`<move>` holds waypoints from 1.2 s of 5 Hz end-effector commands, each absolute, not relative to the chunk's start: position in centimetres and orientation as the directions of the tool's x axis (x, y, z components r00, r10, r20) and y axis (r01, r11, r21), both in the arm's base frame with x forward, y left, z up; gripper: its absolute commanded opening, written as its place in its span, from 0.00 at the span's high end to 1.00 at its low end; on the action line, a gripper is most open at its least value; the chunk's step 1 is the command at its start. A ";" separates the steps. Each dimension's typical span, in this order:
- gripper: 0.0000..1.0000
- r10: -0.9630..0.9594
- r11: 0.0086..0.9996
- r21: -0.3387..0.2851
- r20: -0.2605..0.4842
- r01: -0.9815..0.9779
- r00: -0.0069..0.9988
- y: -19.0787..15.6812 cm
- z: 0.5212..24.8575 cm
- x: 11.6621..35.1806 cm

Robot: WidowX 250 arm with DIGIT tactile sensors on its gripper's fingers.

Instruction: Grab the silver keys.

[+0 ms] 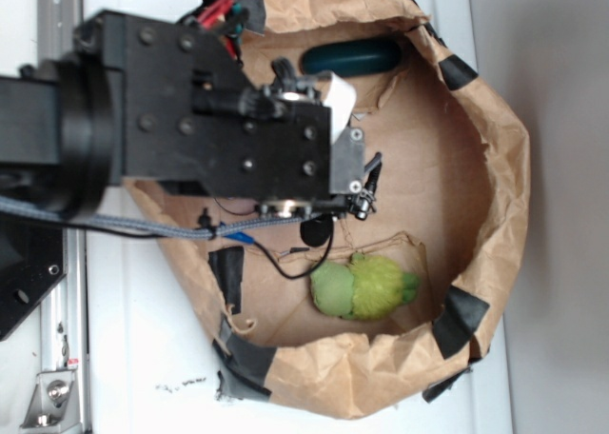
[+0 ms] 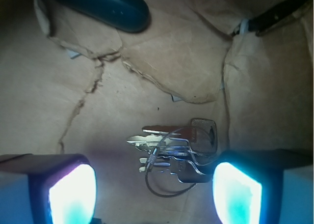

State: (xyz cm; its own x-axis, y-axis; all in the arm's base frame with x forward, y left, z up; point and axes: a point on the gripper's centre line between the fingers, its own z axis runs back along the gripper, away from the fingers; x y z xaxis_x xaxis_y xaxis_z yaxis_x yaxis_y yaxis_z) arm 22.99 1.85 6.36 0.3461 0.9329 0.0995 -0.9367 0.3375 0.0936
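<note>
Your silver keys (image 2: 176,153) lie flat on the brown paper floor of the bag (image 1: 495,167), fanned on thin wire rings, with one ring looping out toward the lower edge of the wrist view. They sit between the two glowing fingertips (image 2: 73,194), nearer the right-hand one, so the pincer (image 2: 154,194) stands wide and empty, straddling them, probably lined up for a descent. In the exterior view the arm hides the keys. A dark teal oblong object (image 2: 105,5) rests near the bag's far wall, and a green plush toy (image 1: 363,286) lies well apart from the keys. You'll find no legible writing or brand anywhere.
</note>
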 end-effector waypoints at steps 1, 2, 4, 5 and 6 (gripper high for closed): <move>0.00 0.929 0.341 0.084 0.121 -0.936 0.350 1.9 6.4 22.2; 0.00 0.922 0.360 0.076 0.123 -0.930 0.367 2.0 4.6 22.4; 0.00 0.909 0.410 0.061 0.062 -0.910 0.413 1.6 2.9 23.0; 0.00 0.906 0.416 0.058 0.056 -0.907 0.419 1.4 2.5 23.3; 0.00 0.906 0.416 0.057 0.059 -0.908 0.419 1.3 2.4 23.2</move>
